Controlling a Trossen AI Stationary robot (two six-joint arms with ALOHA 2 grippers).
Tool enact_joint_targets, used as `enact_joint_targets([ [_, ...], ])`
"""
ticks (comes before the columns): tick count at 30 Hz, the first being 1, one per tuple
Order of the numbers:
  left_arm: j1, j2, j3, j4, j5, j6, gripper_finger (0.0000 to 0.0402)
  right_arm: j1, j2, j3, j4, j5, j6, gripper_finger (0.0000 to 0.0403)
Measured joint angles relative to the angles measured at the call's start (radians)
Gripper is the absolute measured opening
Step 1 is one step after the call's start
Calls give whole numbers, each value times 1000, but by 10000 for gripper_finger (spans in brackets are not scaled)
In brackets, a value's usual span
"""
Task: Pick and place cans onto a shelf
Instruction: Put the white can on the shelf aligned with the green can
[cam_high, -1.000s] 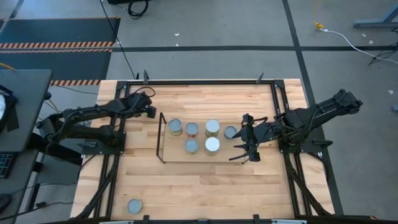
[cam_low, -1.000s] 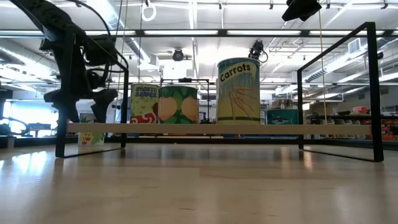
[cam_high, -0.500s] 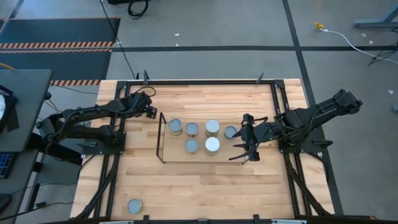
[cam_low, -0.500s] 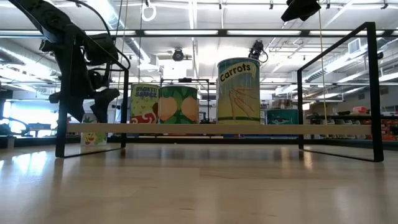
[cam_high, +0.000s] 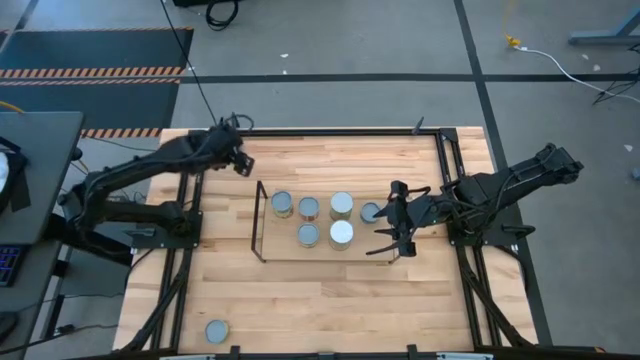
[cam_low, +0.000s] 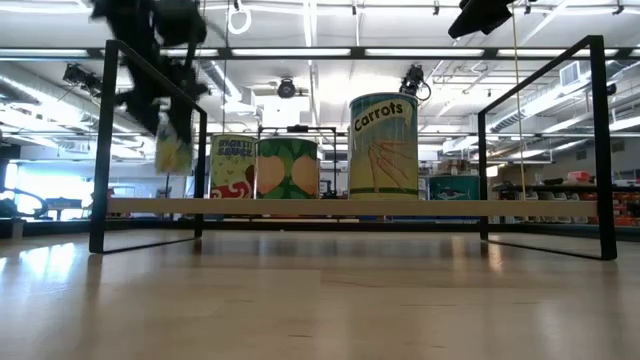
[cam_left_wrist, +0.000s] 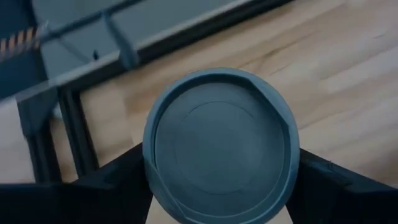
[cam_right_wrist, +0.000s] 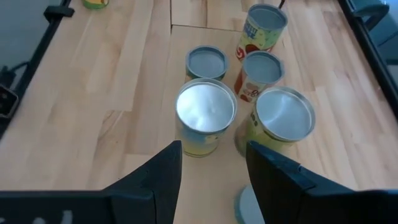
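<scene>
A lone can (cam_high: 216, 331) stands at the near edge of the table (cam_high: 330, 300), well apart from the rest. Farther in, the shelf (cam_high: 262, 222) holds five cans (cam_high: 309, 208) in two rows, with a sixth can (cam_high: 370, 212) just beside the right gripper (cam_high: 391, 222), whose fingers are spread and hold nothing. At the far left corner, the left gripper (cam_high: 238, 158) hangs above the table, pinching a can (cam_left_wrist: 221, 144) between its fingers; in the low view that can (cam_low: 173, 140) shows lifted above shelf level.
</scene>
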Motion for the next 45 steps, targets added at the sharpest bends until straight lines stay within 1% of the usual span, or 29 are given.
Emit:
enact_joint_targets([
  [5, -81, 0, 221, -127, -26, 39, 284, 0, 0, 0, 1, 31, -36, 187],
  [9, -156, 0, 340, -158, -44, 61, 284, 0, 0, 0, 13, 53, -36, 199],
  [12, -216, 0, 401, -158, -49, 64, 284, -6, 0, 0, 40, 53, -36, 216],
  [16, -305, 40, 481, -158, -51, 61, 284, -18, 0, 0, 42, 53, -38, 241],
  [20, -407, 125, 566, -156, -52, 62, 284, -18, -7, 0, 41, 53, -53, 265],
  [23, -487, 205, 624, -151, -50, 98, 284, -17, -20, 0, 41, 52, -64, 279],
  [28, -616, 289, 652, -108, -79, 166, 284, -9, -51, 0, 34, 52, -67, 299],
  [31, -676, 336, 652, -69, -82, 214, 284, -2, -58, 0, 57, 53, -104, 307],
  [33, -703, 369, 652, -32, -48, 249, 284, 3, -57, 0, 113, 49, -166, 309],
  [37, -732, 442, 653, 31, 101, 315, 284, 24, -35, 0, 247, 40, -365, 306],
  [39, -737, 480, 660, 26, 168, 327, 284, 32, -22, 1, 323, 7, -433, 302],
  [43, -739, 550, 696, 30, 255, 372, 284, 43, 16, 1, 422, -108, -467, 285],
  [45, -739, 595, 733, 30, 284, 381, 284, 49, 40, 9, 419, -139, -466, 274],
])
